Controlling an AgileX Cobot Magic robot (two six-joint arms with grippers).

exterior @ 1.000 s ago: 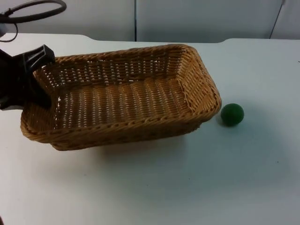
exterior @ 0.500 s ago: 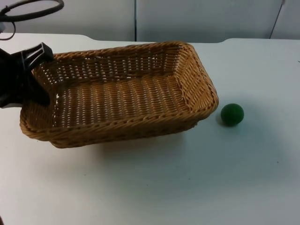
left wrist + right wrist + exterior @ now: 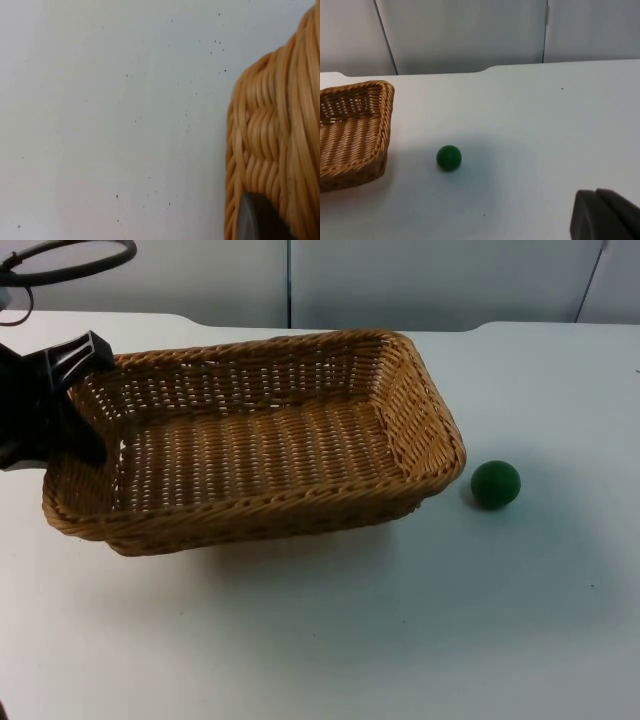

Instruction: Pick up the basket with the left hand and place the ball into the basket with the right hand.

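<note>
The basket [image 3: 260, 445] is gripped at its end rim by the left gripper [image 3: 62, 405] fingers and judged lifted, while the green ball [image 3: 495, 484] (on the table [image 3: 420, 620], well ahead of the right gripper [image 3: 605, 215], whose fingers are shut) remains to be picked.

Basket [image 3: 260, 440]: woven wicker, tan, ribbed and rough, slight sheen on the rim strands. Ball [image 3: 495, 484], right of centre in the top view: dark green, matt, faintly fuzzy surface. Table [image 3: 400, 640]: smooth white, low-gloss, finely speckled; fingers [image 3: 257, 220] black matt plastic.
</note>
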